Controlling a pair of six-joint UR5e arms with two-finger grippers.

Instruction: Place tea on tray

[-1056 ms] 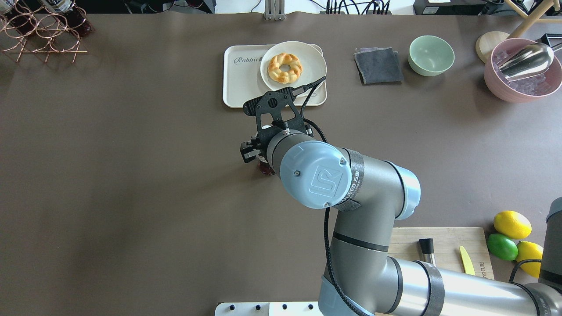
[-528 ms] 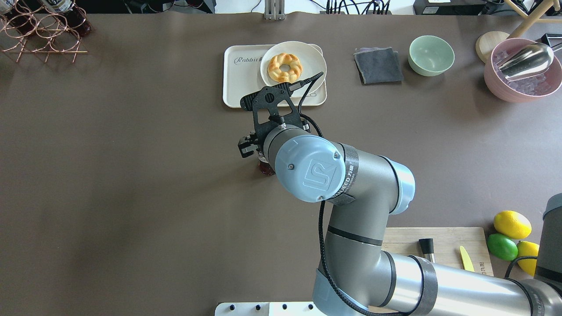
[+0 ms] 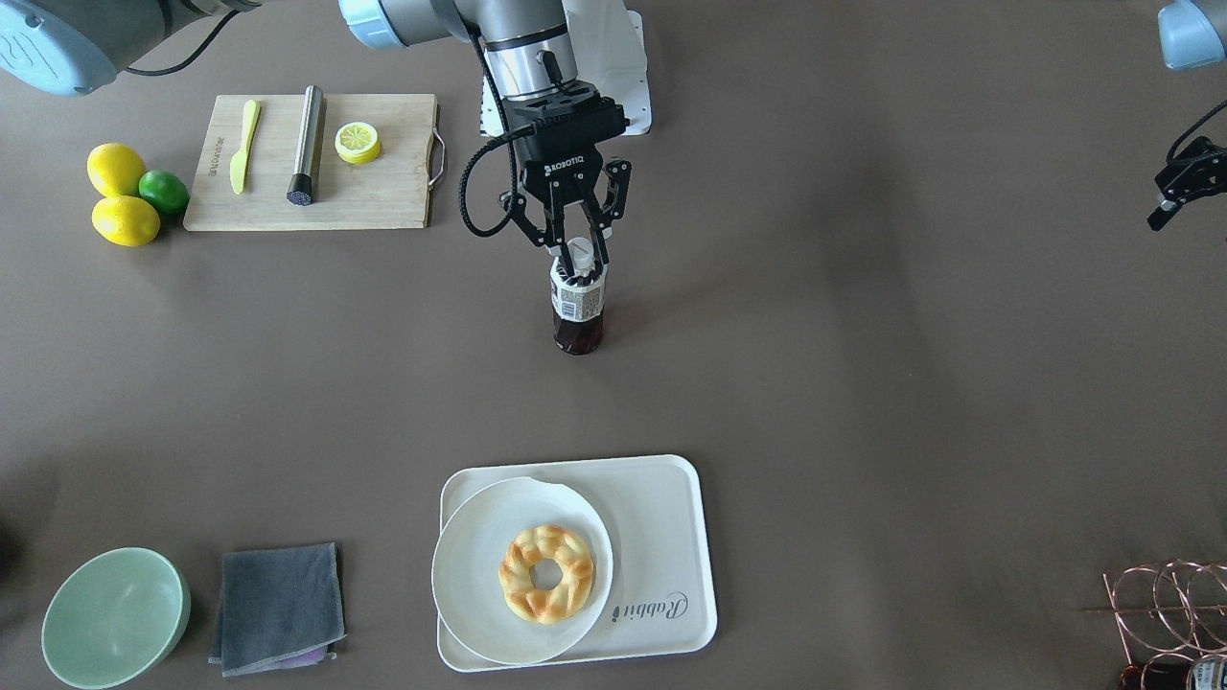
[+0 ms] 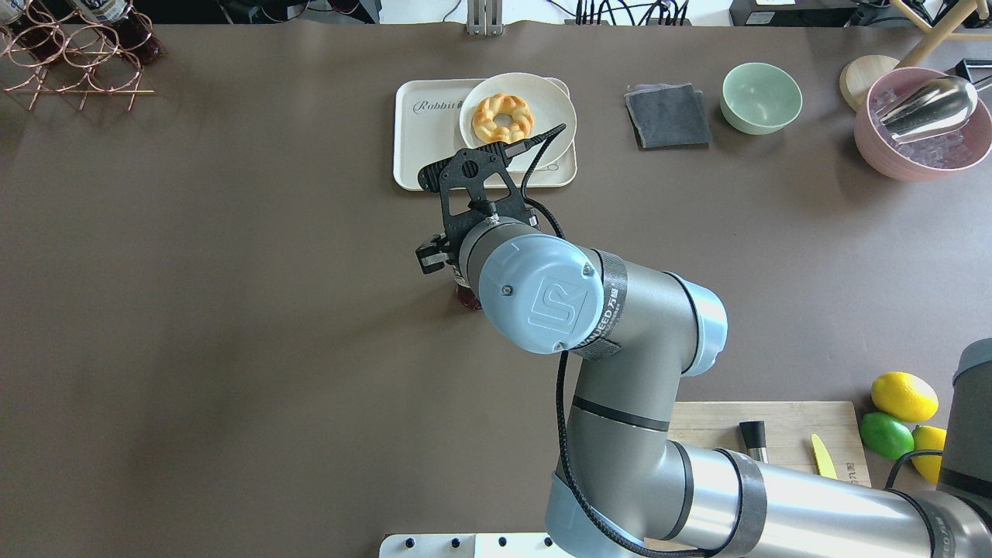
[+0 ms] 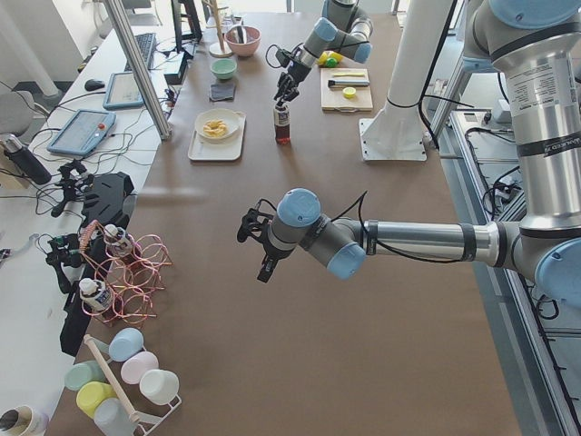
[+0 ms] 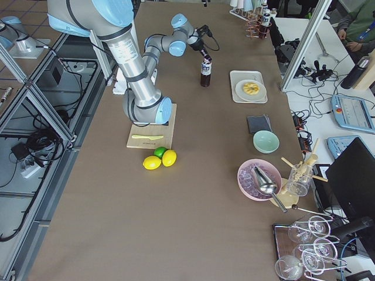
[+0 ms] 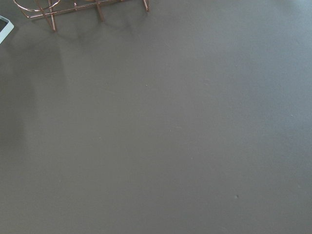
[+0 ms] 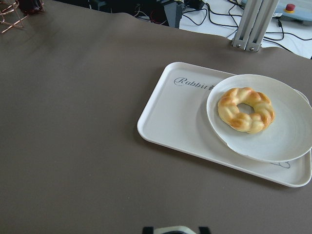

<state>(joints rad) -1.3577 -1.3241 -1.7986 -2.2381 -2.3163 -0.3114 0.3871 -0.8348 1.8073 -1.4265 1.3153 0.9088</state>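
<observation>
1. Losing the tea (image 3: pixel 578 305) mid-carry is the gravest risk. It stands upright on the bare table (image 3: pixel 863 383), well short of the tray (image 3: pixel 671 537). The right gripper (image 3: pixel 579 264) comes down on it from above, with its jaws drawn narrow about the white cap and neck. That hold sits high on a small, smooth surface with all the liquid's weight below. A quick lift or swing probably lets the bottle pivot or slide free.

2. Setting it on the plate (image 3: pixel 470 575) comes next. The plate carries a braided pastry ring (image 3: pixel 546 573) and covers over half of the tray, so only the strip by the "Rabbit" script is bare. A base that lands on the plate's rim leaves the bottle tilted, and it likely topples on release.

3. Clipping the tray's raised rim follows if the carry runs low: the bottle's bottom catches and it twists in the pinch.

4. Knocking it over at release is a smaller risk. The bottle is tall and narrow and gripped at the top, so it tips if the fingers drag on the cap while parting.

5. Meeting the left gripper (image 3: pixel 1177 187) is least likely. It hangs well apart, toward the robot's left end of the table, and its jaws stand wide open.
</observation>
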